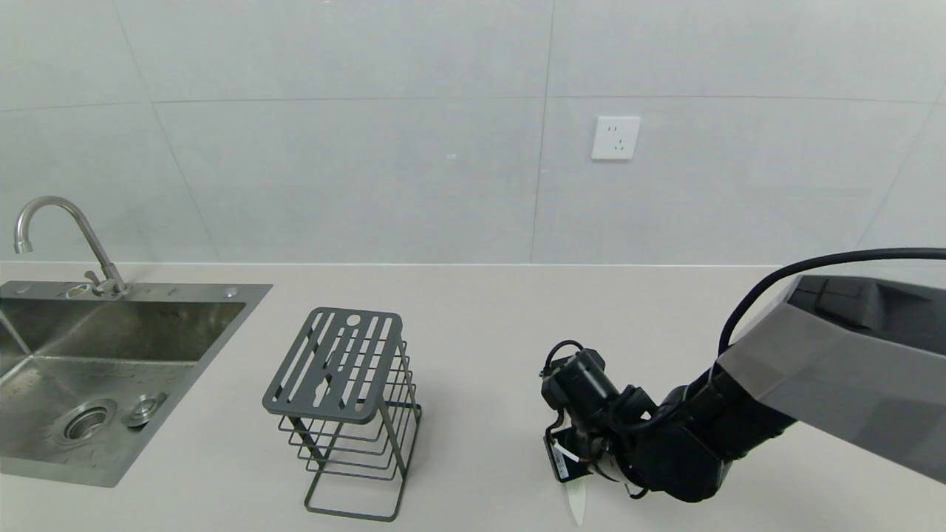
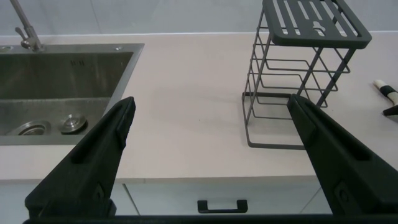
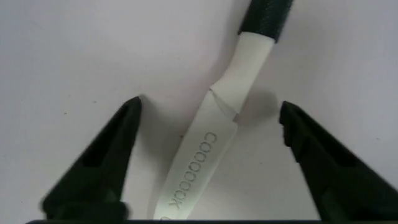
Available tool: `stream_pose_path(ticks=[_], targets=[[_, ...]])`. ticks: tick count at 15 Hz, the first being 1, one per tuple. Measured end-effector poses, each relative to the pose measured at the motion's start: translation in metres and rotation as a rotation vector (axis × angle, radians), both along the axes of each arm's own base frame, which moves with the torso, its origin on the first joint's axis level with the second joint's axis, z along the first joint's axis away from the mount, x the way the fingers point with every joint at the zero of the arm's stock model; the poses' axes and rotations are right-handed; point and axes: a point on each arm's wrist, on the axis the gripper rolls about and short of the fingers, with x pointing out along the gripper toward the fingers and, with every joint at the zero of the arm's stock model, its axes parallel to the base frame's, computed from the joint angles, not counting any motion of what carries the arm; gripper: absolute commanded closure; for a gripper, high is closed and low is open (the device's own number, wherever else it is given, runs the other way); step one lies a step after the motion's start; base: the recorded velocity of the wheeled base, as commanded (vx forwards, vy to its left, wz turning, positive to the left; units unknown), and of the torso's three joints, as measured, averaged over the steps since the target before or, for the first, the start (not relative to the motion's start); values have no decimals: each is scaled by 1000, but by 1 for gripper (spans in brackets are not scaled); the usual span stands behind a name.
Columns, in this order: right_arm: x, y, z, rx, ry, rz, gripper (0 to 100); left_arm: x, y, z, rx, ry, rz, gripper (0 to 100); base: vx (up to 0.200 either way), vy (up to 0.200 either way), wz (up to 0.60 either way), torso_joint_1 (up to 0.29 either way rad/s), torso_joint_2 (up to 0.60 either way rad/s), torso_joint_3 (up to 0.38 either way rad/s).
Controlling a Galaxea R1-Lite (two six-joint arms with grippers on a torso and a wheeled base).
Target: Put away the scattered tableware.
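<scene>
While the right pincer (image 3: 210,109) hangs low over the table (image 1: 480,332) at the near right, its two fingers stand apart, one on each side of the knife (image 3: 205,143), and they do not touch it. The knife lies flat on the table, with a white blade and a black handle (image 3: 264,15); in the head view the tip of the blade shows just under the pincer, close to the near edge. To the left of the knife, well apart from it, a dark wire rack (image 1: 340,414) stands upright, with a slotted plate (image 1: 336,366) on its top. Farther left a steel sink (image 1: 111,318) is set into the table, and a curved tap (image 1: 59,222) rises at its far side. The left pincer (image 2: 211,102) is also apart and holds nothing; it hangs at the near edge of the table, facing the space between the sink and the rack. A white socket (image 1: 615,137) sits on the grey wall behind.
</scene>
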Motion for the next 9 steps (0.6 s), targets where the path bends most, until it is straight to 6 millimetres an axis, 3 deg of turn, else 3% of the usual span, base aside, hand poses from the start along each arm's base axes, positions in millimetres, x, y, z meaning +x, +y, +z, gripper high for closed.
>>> stream_pose_path(ticks=[6,9], targets=[[-2,-13,-3,-14,22,-29,100,0,0,0,-1,0,1,0,0,0,0,0,0,0],[8,-9,17,78,-101,-15,100,0,0,0,-1,0,0,0,0,0,0,0,0,0]])
